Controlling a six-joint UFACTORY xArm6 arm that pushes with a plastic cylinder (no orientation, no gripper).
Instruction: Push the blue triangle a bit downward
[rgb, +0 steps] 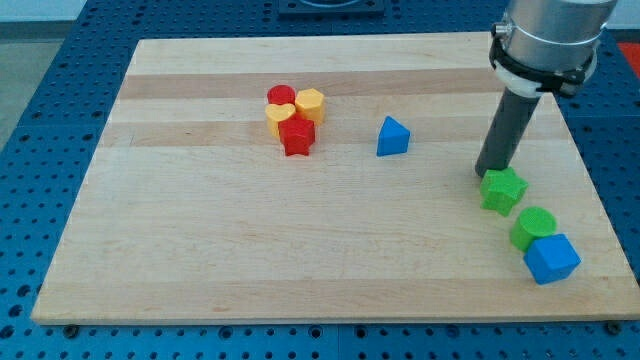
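my tip (487, 172) beside green star (503, 190), blue triangle (392, 137) apart

The blue triangle (392, 137), a small wedge-shaped block standing flat with its peak pointing up, lies slightly right of centre in the frame's upper half.

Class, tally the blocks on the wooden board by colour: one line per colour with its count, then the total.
Red: 2, a cylinder and a star
Yellow: 2, a hexagon and a block of unclear shape
Blue: 2, the blue triangle and a cube
Green: 2, a star and a cylinder
Total: 8
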